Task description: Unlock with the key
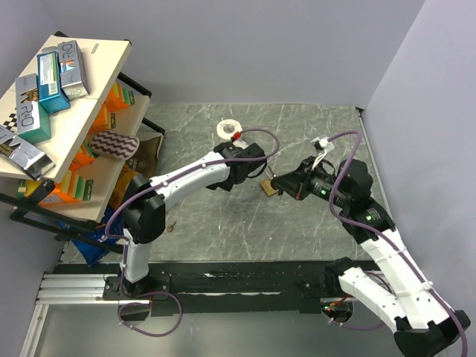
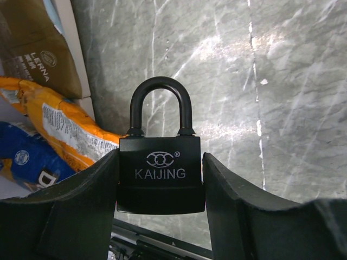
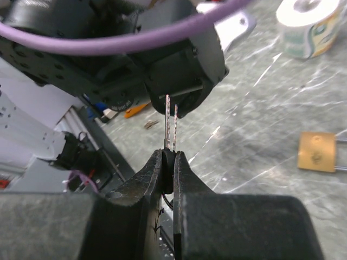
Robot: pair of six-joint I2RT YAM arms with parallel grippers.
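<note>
My left gripper (image 2: 160,187) is shut on a black padlock (image 2: 160,168) marked KAIJING. It grips the body from both sides, and the shackle is closed and points away from the wrist. In the top view the left gripper (image 1: 253,168) hovers over the table's middle. My right gripper (image 3: 172,155) is shut on the black heads of the key bunch. Two silver blades (image 3: 171,123) stick out towards the left gripper's underside (image 3: 181,81), their tips close to it. In the top view the right gripper (image 1: 281,183) faces the left one, almost touching it.
A brass padlock (image 1: 268,189) lies on the marble tabletop between the grippers; it also shows in the right wrist view (image 3: 317,152). A tape roll (image 1: 228,129) lies at the back. A small loose key (image 1: 172,225) lies near the left arm. A tilted shelf of boxes and snack bags (image 1: 67,111) stands at the left.
</note>
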